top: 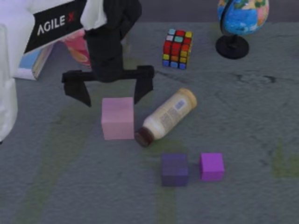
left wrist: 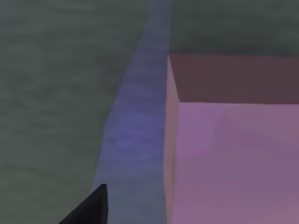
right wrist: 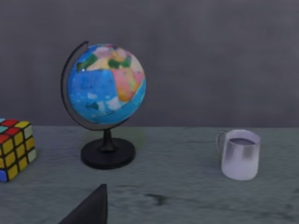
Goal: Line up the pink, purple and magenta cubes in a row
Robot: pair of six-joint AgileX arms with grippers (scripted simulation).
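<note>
My left gripper (top: 112, 99), fingers spread wide, hangs just far of the large pale pink cube (top: 117, 118), nearer than my right arm.

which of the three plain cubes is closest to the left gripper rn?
The pink cube, the large pale one. The open left gripper hangs just above it in the top view, while the purple cube and magenta cube sit together farther off, past the lying bottle.

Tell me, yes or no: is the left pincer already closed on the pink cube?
No: in the top view the left pincer is spread wide, just beyond the pink cube, touching neither side.
</note>
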